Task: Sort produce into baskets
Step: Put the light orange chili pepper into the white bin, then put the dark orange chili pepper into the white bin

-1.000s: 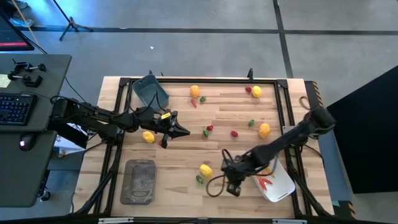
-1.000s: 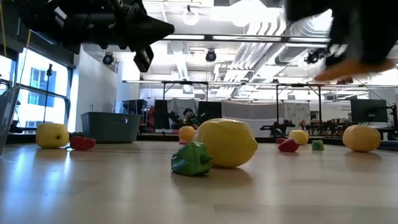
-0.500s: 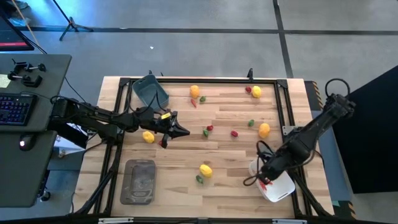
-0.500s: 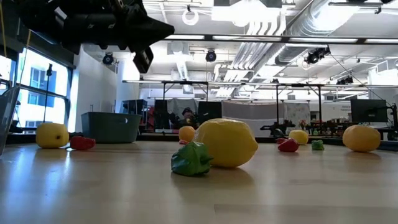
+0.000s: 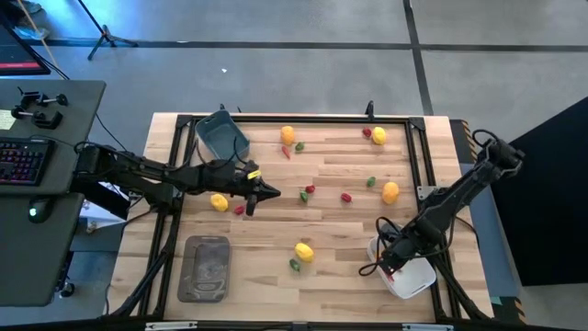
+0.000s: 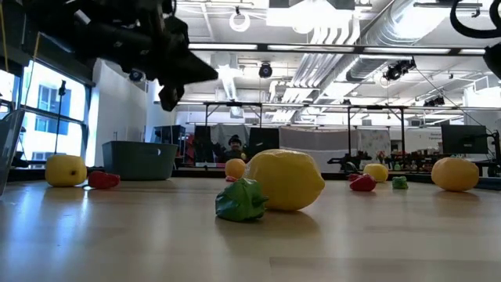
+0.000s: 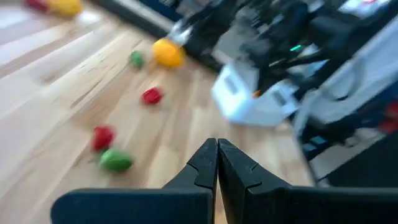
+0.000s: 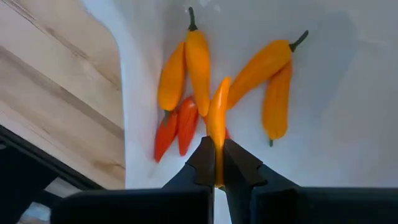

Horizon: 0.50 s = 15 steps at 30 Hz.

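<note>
My right fingers point(image 8: 217, 163) are clamped on a thin orange pepper point(image 8: 217, 118), holding it right over the white tub point(image 5: 413, 273) at the near right corner of the table point(image 5: 276, 230). Below it in the tub lie more peppers: two orange ones point(image 8: 186, 68) side by side, two more orange ones point(image 8: 270, 81) just beside them, and a pair of red ones point(image 8: 177, 130) against the tub wall. From above, my right gripper point(image 5: 390, 262) sits at the tub's left rim.

My left fingers point(image 7: 217, 165) are pressed together with nothing between them, hovering above the table at left of centre; from overhead that gripper point(image 5: 268, 192) points toward the middle of the table. Just beside it lie a lemon point(image 5: 219, 202) and a small red piece point(image 5: 239, 210).

The blue-grey tub point(image 5: 222, 136) stands at the far left corner, the shallow grey tray point(image 5: 207, 267) at the near left. Scattered produce is loose on the wood: an orange round point(image 5: 288, 134) with a green piece point(image 5: 299, 146) near the far edge, a lemon with a red piece point(image 5: 374, 135) farther right, a red and green pair point(image 5: 306, 192) mid-table, another red piece point(image 5: 346, 197), a green bit point(image 5: 371, 182) next to a yellow-orange fruit point(image 5: 390, 192), and a lemon point(image 5: 303, 250) touching a green piece point(image 5: 295, 265) near the front edge
</note>
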### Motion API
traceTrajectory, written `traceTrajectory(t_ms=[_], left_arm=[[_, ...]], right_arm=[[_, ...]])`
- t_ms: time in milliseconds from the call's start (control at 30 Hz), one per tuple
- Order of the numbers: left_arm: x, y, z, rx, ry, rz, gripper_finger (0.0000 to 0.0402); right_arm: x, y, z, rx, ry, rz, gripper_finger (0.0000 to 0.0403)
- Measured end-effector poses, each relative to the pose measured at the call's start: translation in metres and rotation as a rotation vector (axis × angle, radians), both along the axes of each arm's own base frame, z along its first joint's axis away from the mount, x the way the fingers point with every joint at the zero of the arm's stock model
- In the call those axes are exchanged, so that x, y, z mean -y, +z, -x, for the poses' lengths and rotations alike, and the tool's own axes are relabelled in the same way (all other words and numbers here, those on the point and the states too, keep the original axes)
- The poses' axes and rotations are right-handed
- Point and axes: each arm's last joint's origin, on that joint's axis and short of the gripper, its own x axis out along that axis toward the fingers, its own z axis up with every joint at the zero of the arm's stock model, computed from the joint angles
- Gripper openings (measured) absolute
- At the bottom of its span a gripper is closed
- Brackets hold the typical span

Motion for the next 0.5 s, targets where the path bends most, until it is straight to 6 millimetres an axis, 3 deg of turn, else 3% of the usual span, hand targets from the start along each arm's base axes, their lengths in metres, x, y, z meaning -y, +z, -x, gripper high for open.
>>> traceTrajectory(t_ms=[167, 333, 500], left_arm=[[-0.013, 0.007, -0.006, -0.202, 0.125, -0.093, 0.0000], [-0.038, 0.013, -0.007, -0.376, 0.304, -0.110, 0.0001], [-0.064, 0.019, -0.012, -0.468, 0.252, -0.151, 0.0001]], right_arm=[[0.002, -0.003, 0.003, -0.019, 0.026, 0.022, 0.0021], [0.002, -0.002, 0.002, -0.004, 0.085, 0.012, 0.0078], [0.000, -0.001, 0.001, 0.023, 0.118, -0.001, 0.0132]])
